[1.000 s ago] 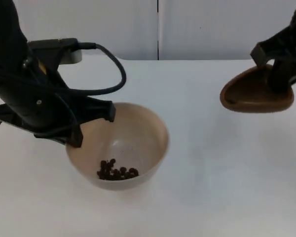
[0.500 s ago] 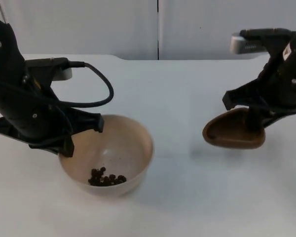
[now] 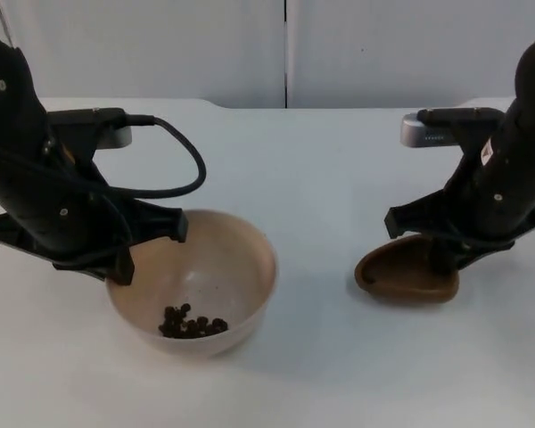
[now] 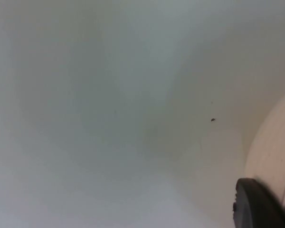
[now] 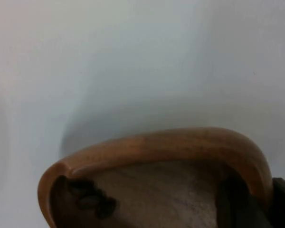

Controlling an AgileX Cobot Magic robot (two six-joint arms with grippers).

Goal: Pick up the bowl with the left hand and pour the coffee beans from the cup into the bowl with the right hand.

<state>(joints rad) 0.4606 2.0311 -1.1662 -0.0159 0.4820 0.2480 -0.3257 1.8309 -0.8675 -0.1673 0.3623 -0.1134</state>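
On the white table (image 3: 339,178), the left gripper (image 3: 125,254) grips the left rim of the tan bowl (image 3: 223,259). One black fingertip (image 4: 256,204) sits on the rim, in the left wrist view. Its fingers are clenched on the bowl. A small heap of dark beans (image 3: 192,324) lies at the bottom of the bowl.

Well apart, on the right side, the right gripper (image 3: 441,257) pinches the far rim of the brown cup (image 3: 401,276). The cup is wooden and shaped like a shallow dish. It hangs low, right at the table, but I cannot tell if it touches. In the right wrist view a few dark beans show inside the cup (image 5: 156,161), near its edge.

Between the bowl and the cup is a wide bare strip of table. More bare table runs behind both, up to the grey wall (image 3: 160,45). The front edge of the table is close under the bowl.

No words or labels can be read on anything.
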